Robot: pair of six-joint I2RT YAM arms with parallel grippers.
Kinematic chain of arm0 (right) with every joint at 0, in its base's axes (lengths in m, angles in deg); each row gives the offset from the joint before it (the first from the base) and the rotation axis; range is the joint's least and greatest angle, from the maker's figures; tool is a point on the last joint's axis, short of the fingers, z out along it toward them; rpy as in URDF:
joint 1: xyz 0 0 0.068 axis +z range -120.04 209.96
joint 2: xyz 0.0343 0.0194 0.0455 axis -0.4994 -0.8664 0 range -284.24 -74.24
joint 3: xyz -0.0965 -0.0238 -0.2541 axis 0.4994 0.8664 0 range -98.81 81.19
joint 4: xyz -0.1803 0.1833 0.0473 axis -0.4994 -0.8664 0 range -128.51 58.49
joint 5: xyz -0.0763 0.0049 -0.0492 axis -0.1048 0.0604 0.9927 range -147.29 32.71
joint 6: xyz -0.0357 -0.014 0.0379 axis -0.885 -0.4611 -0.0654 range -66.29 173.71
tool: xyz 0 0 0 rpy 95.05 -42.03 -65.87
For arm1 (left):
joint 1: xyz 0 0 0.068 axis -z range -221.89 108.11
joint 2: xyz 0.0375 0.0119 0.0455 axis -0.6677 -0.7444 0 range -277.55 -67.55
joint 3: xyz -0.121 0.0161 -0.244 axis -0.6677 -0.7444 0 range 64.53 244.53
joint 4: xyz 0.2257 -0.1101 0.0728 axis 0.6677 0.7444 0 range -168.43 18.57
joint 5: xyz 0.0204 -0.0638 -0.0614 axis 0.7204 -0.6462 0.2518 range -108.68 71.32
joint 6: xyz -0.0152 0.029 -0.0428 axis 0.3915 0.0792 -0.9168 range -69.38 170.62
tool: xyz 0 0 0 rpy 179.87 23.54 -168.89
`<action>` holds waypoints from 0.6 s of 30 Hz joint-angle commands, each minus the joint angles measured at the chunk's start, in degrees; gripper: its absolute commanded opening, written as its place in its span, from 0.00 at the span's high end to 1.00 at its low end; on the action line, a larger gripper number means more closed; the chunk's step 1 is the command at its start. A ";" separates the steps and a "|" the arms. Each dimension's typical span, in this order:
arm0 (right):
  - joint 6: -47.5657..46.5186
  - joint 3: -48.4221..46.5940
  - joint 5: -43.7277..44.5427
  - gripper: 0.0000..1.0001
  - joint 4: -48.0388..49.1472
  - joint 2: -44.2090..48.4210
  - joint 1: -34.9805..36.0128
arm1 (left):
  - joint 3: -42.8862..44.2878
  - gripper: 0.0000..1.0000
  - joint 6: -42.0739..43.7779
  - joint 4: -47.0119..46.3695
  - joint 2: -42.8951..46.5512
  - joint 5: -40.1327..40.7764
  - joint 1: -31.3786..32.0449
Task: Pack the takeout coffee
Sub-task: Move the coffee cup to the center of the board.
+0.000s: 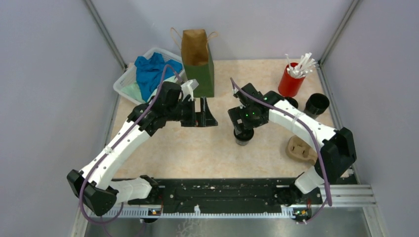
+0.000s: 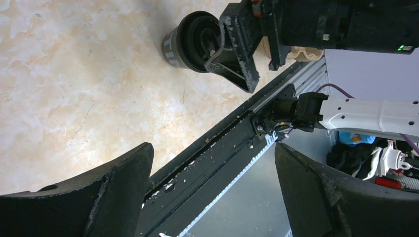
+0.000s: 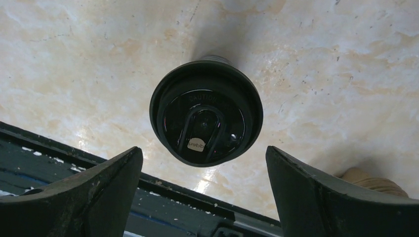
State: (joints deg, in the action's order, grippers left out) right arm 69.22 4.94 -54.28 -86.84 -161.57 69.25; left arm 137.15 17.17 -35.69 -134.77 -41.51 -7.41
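1. Top external: the left gripper (image 1: 206, 113) has its jaws spread wide with nothing in them, and it sits just in front of the paper bag (image 1: 200, 74). My right gripper (image 1: 244, 129) points straight down over a black lidded coffee cup (image 1: 243, 140). That cup stands upright on the table (image 1: 197, 153), right of centre. A second cup (image 1: 316, 104) is near the right edge, and a third cup (image 1: 292, 101) is partly hidden behind the right arm. The red cup of white sticks (image 1: 291, 81) stands behind those two. The tan pulp carrier (image 1: 301, 149) lies by the right arm's elbow. A white bin (image 1: 123, 81) with a blue cloth (image 1: 150, 74) is left of the bag.
2. Left wrist: the left fingers (image 2: 99, 197) are far apart and empty, with only table and the black base rail (image 2: 212, 153) between them. Further off, one right finger crosses the coffee cup's lid (image 2: 197, 39). I can't tell from here whether they touch.
3. Right wrist: I'm looking down on the lid. The cup is centred between the right fingers (image 3: 89, 197) with a clear gap on each side, so it isn't gripped and the jaws are wide apart.
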 commanded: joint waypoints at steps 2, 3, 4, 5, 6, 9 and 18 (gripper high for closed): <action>2.15 -2.21 2.08 0.07 0.71 -2.55 1.67 | 2.29 0.02 1.40 -0.83 -0.81 -0.35 -0.16; 2.34 -2.40 2.22 0.08 0.91 -2.80 1.80 | 2.49 0.02 1.57 -0.79 -0.99 -0.45 -0.17; 2.60 -2.55 2.53 0.09 0.86 -3.18 2.03 | 2.81 0.02 1.81 -0.79 -1.17 -0.61 -0.20; 2.94 -2.84 3.25 0.11 0.61 -3.64 2.26 | 2.97 0.02 2.16 -0.62 -1.42 -0.62 -0.17; 3.22 -3.07 4.21 0.13 0.17 -4.10 2.58 | 3.32 0.02 2.47 -0.46 -1.71 -0.68 -0.16; 3.71 -3.35 6.14 0.17 -0.41 -5.07 3.67 | 3.90 0.02 3.36 0.00 -2.19 -0.44 -0.14; 5.83 -3.19 11.25 0.38 1.69 -6.30 4.05 | 4.92 0.02 4.90 0.99 -3.09 -0.21 -0.65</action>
State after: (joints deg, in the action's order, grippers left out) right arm 73.28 4.86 -47.99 -86.89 -166.93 72.77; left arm 139.42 20.41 -34.55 -137.59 -41.56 -7.44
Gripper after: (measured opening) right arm 0.673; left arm 0.981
